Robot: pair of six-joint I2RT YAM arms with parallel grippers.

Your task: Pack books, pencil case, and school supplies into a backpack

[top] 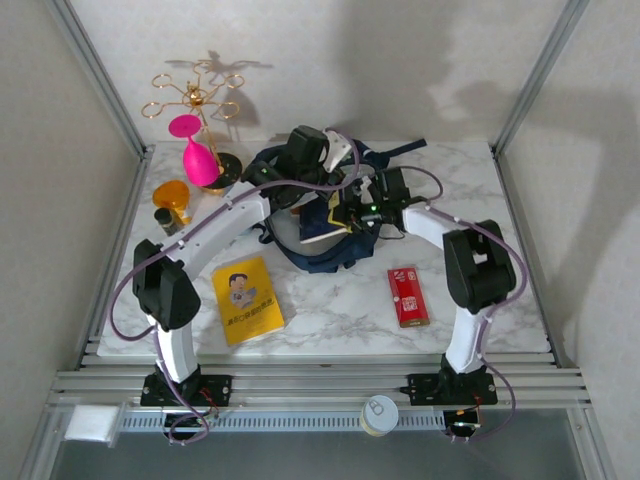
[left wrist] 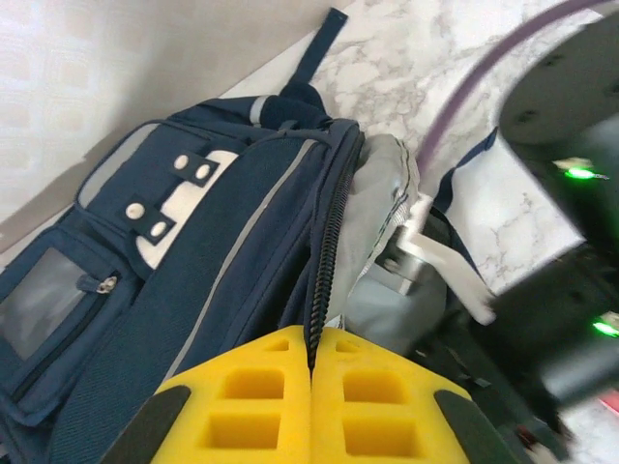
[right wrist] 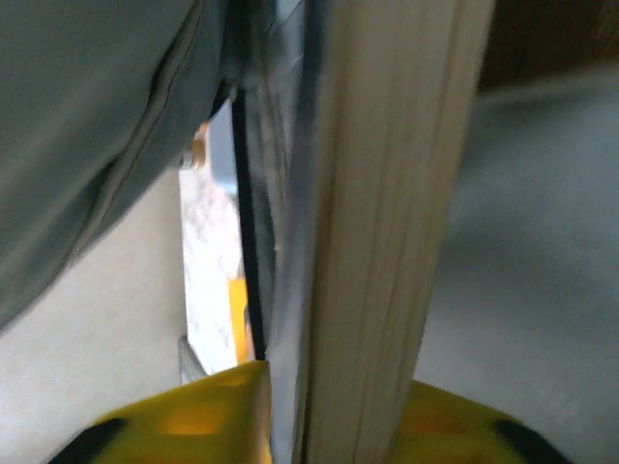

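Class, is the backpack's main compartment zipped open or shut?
Open: the backpack has its zip edges parted, grey lining showing; the left gripper pinches one edge.

The left gripper (left wrist: pixel 311 401) pinches the zipper edge (left wrist: pixel 324 261) of the backpack (left wrist: pixel 184 271), with grey lining (left wrist: pixel 377 213) exposed to its right.

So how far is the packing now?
Under way: the backpack is unzipped, its grey lining showing. In hand: the left fingers pinch its zipper edge, and a book stands between the right fingers at the opening. Left: the yellow book and the red pack lie on the table.
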